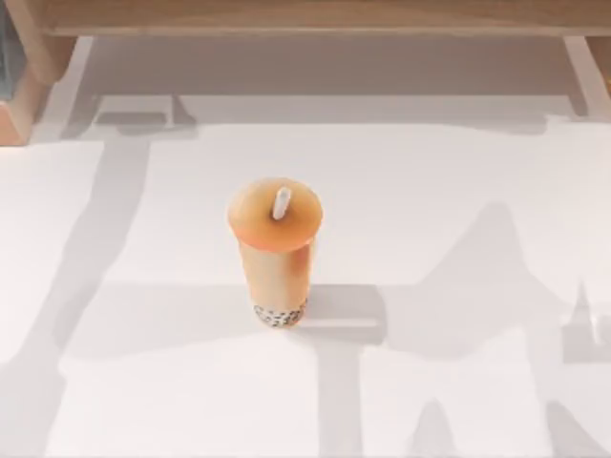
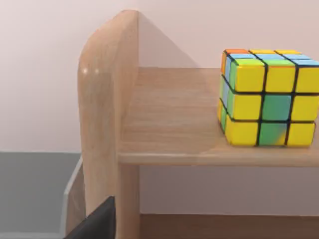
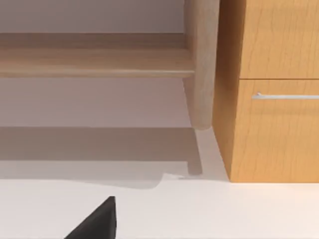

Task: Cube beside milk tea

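The milk tea (image 1: pixel 275 250) stands upright in the middle of the white table, with a flat orange lid, a white straw stub and dark pearls at its base. The cube (image 2: pixel 269 97), with mostly yellow and green tiles facing me, rests on a wooden shelf board (image 2: pixel 169 114) in the left wrist view, some way from the shelf's rounded side post (image 2: pixel 107 99). A dark edge of my left gripper (image 2: pixel 94 224) shows lower than the shelf board and apart from the cube. A dark edge of my right gripper (image 3: pixel 94 221) hangs over the white table.
A wooden shelf (image 1: pixel 305 17) runs along the back of the table. In the right wrist view, one of its posts (image 3: pixel 202 64) stands next to a wooden cabinet (image 3: pixel 279 129) with a metal drawer handle (image 3: pixel 286 95). Arm shadows lie across the table.
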Controlling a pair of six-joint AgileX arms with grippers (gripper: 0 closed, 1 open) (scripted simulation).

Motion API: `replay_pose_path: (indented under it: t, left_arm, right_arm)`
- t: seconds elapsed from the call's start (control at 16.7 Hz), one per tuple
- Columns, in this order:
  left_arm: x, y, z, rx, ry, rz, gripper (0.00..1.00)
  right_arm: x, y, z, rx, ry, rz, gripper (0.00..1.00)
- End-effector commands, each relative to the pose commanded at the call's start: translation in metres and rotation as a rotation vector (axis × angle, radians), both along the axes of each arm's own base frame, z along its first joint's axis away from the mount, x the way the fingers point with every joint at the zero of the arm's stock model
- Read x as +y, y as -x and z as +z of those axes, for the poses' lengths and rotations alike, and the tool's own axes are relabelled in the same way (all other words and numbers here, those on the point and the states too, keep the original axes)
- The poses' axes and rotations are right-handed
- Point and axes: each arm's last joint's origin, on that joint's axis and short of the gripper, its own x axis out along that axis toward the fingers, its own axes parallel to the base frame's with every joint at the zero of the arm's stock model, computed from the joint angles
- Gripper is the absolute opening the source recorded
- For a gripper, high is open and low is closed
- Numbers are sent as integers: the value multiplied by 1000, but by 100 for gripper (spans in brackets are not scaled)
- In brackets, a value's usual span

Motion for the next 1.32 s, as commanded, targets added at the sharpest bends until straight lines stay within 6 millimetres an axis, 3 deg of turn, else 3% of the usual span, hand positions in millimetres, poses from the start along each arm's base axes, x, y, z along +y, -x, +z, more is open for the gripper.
replay_pose_path:
  t: [0.24, 0.42, 0.9, 1.32]
  left_arm:
    - [-26, -64, -2, 21, -6, 1, 100]
    - [-40, -91, -8, 33, -13, -1, 100]
    - [-42, -98, -9, 36, -15, 0, 100]
    - [-44, -134, 0, 29, -15, -3, 100]
  right_arm:
    - [0, 0, 0, 0, 0, 0, 100]
    - [0, 0, 0, 0, 0, 0, 100]
    - [0, 0, 0, 0, 0, 0, 100]
    - [0, 0, 0, 0, 0, 0, 100]
